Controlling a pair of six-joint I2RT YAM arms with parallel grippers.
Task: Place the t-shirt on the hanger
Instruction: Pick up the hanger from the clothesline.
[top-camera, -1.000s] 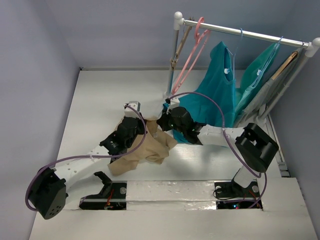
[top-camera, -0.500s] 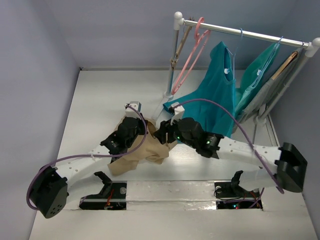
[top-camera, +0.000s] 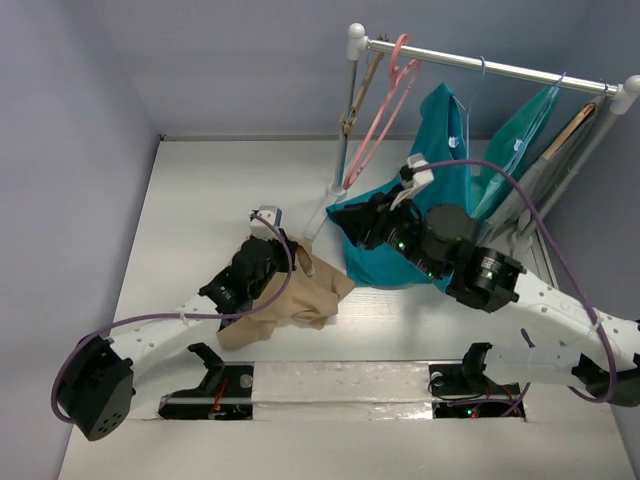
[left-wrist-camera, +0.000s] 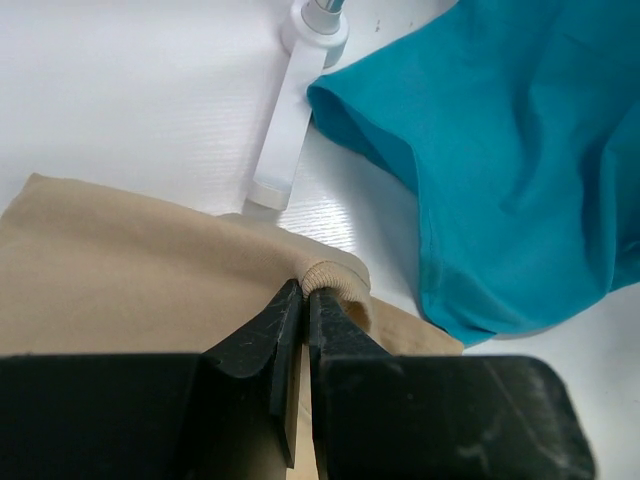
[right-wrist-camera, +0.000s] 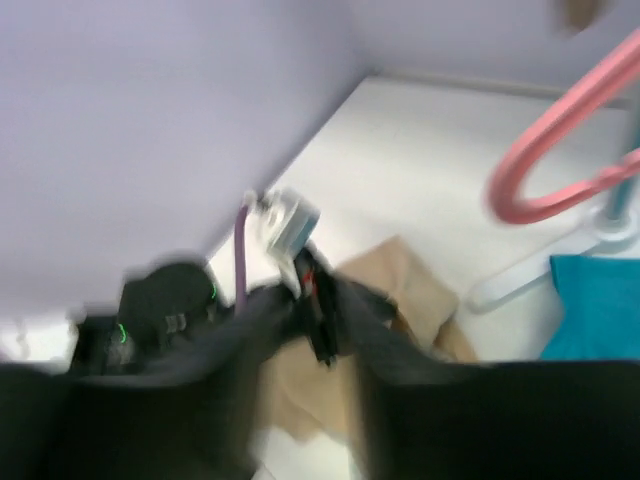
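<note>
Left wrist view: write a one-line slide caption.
Left fingers pinch the collar of the beige t-shirt on the white table beside a teal garment.

The top camera is looking down from behind the arm bases (top-camera: 215, 385) over the whole table (top-camera: 200, 200), the left wrist camera is hovering close over the t-shirt (left-wrist-camera: 120, 260), and the blurred right wrist camera is viewing that same t-shirt from farther off.
</note>
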